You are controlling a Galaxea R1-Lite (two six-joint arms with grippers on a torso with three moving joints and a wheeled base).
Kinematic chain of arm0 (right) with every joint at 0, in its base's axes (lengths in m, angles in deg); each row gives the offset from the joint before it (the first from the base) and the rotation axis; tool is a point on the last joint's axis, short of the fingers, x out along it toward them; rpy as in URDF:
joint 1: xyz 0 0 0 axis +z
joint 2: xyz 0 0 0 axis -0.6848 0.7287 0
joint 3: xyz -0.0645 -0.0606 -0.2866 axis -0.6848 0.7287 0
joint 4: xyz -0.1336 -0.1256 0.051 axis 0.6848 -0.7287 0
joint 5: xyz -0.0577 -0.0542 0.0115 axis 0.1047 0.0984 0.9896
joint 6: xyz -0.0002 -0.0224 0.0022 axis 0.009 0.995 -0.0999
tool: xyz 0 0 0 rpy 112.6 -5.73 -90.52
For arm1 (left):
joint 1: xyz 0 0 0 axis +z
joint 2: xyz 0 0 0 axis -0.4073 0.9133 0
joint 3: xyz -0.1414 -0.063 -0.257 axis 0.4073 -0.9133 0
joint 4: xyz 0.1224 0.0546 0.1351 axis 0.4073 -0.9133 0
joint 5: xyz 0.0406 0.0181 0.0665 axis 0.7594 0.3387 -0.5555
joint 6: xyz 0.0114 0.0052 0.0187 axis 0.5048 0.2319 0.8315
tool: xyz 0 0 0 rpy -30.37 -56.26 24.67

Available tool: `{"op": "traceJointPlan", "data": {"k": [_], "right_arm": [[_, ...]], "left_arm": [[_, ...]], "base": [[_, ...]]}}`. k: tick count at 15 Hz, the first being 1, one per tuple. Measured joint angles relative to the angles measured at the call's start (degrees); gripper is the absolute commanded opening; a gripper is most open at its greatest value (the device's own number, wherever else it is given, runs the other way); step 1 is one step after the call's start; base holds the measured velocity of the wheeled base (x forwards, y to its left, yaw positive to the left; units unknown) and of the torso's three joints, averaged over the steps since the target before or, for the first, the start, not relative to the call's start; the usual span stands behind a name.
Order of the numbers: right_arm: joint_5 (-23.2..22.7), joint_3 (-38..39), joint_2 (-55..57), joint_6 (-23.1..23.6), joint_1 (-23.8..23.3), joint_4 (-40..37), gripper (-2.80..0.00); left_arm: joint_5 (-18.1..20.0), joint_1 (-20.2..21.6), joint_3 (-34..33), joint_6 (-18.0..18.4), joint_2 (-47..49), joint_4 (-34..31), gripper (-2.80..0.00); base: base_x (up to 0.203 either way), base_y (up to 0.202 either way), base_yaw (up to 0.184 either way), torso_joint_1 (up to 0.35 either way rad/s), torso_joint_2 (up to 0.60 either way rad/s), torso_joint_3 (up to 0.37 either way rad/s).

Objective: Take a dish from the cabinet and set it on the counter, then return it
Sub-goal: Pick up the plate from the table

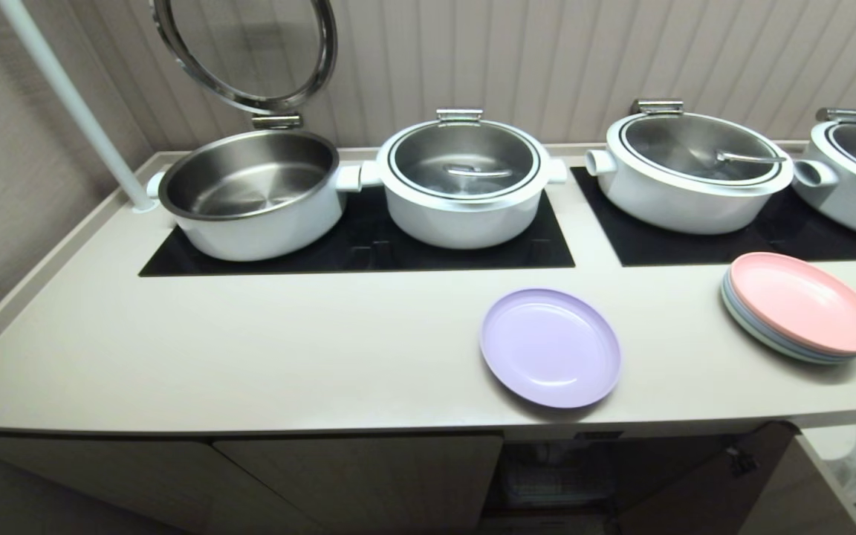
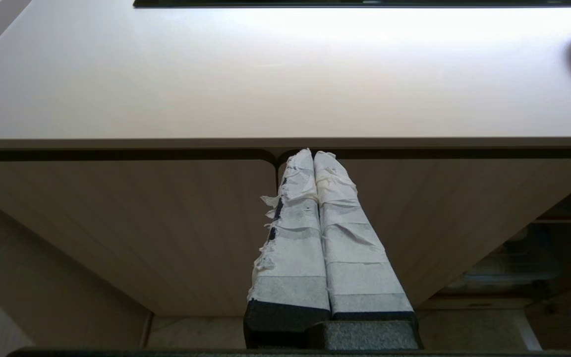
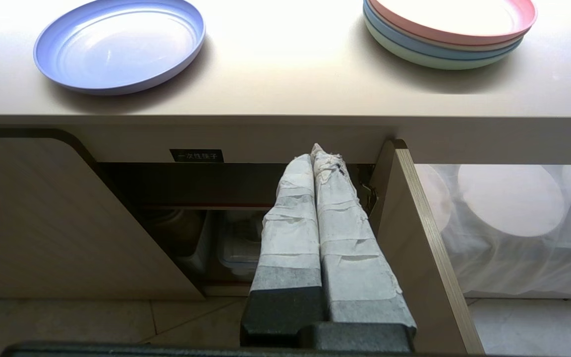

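on the counter [image 1: 250, 349], near its front edge, the lavender dish [image 1: 550, 347] lies flat and alone, right side up, well apart from the pink-topped stack of plates [image 1: 803, 308] further to the robot's right. behind it two black cooktop panels [image 1: 465, 253] carry white pots: the leftmost pot [image 1: 250, 193] has its lid [image 1: 246, 48] swung upright, the next pot [image 1: 465, 182] is covered by a glass lid.

below the counter the cabinet [image 3: 206, 213] stands open, its door [image 3: 414, 238] swung outward, a small black label [image 3: 196, 155] above the opening and containers dim inside.

neither arm shows in the head view. the left gripper [image 2: 314, 154] hangs in front of the closed cabinet doors below the counter edge, its tape-wrapped fingers [image 2: 290, 238] pressed together with nothing between them. the right gripper [image 3: 317, 153] hangs before the open cabinet, just beside the door's edge, fingers likewise pressed together and empty. to its right, white discs [image 3: 508, 198] sit under clear plastic.
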Motion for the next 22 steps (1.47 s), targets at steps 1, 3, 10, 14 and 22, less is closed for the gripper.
{"op": "traceJointPlan", "data": {"k": [1, 3, 10, 14, 22], "right_arm": [[0.0, 0.0, 0.0, -0.01, 0.0, 0.0, -2.8], [0.02, 0.0, 0.0, -0.01, 0.0, 0.0, -2.8], [-0.02, -0.02, 0.0, -0.01, 0.0, 0.0, -2.8], [0.01, 0.01, 0.0, -0.01, 0.0, 0.0, -2.8], [0.0, 0.01, 0.0, -0.01, 0.0, -0.01, -2.8]], "left_arm": [[0.0, 0.0, 0.0, 0.0, 0.0, 0.0, -2.8], [0.0, 0.0, 0.0, 0.0, 0.0, 0.0, -2.8], [0.0, 0.0, 0.0, 0.0, 0.0, 0.0, -2.8], [0.0, 0.0, 0.0, 0.02, 0.0, 0.0, -2.8], [0.02, 0.0, 0.0, 0.0, 0.0, 0.0, -2.8]], "base": [[0.0, 0.0, 0.0, 0.0, 0.0, 0.0], [0.0, 0.0, 0.0, 0.0, 0.0, 0.0], [0.0, 0.0, 0.0, 0.0, 0.0, 0.0], [0.0, 0.0, 0.0, 0.0, 0.0, 0.0], [0.0, 0.0, 0.0, 0.0, 0.0, 0.0]]}}
